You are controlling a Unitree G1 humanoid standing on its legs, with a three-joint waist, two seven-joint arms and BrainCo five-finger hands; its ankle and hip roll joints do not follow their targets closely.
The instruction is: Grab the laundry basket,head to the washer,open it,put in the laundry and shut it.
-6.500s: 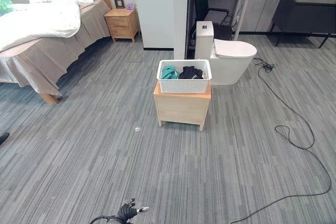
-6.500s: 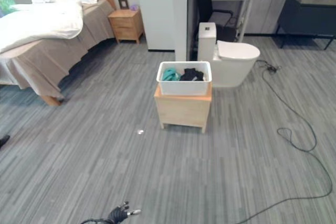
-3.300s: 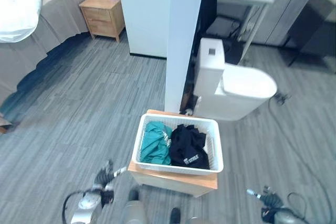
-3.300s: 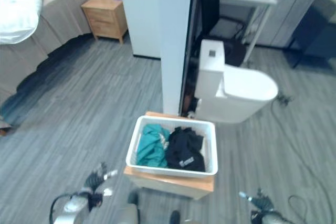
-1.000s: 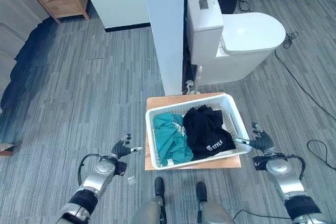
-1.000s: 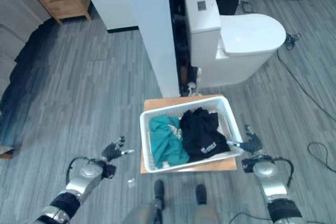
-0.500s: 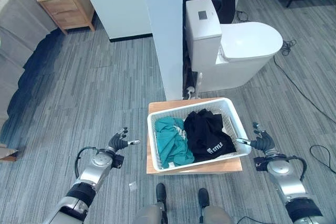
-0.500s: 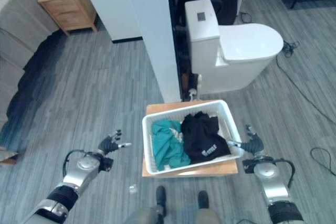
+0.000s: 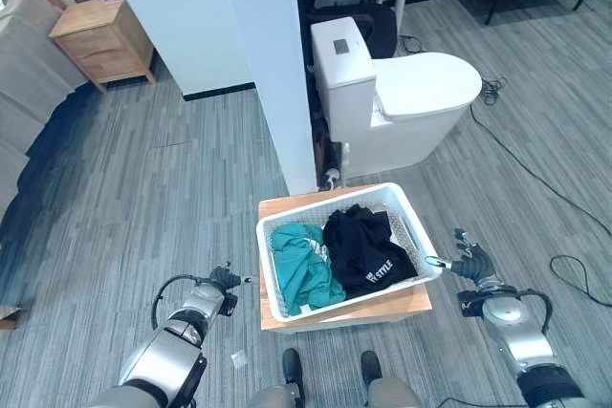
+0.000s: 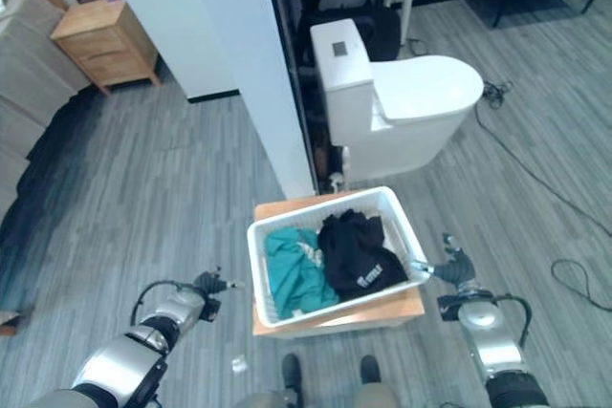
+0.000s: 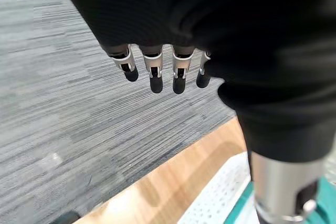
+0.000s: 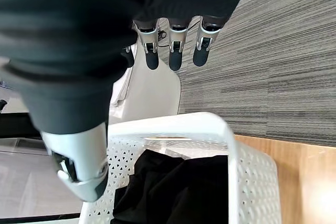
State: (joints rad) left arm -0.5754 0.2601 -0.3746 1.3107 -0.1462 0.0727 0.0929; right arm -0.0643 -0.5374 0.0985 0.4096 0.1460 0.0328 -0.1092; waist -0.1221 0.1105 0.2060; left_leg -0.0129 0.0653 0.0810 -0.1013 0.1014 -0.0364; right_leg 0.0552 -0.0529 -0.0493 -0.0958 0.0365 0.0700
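Laundry basket: white, perforated, sitting on a low wooden stand directly in front of me, not yet lifted. Contents: a teal garment on my left side of it, a black garment on my right side.

Left hand: just off the basket's left edge, apart from the rim, fingers straight and relaxed, holding nothing; its wrist view shows the stand's edge and floor past the fingertips.

Right hand: close to the basket's right rim, seemingly just short of contact, fingers extended, nothing gripped; its wrist view shows the rim just below them.

Beyond the stand: a white pillar, then a white toilet; a wooden nightstand far left.

Progress, as I judge it: I am in position at the basket, but the grab itself is not made. Carrying to the washer, opening, loading and shutting all remain.
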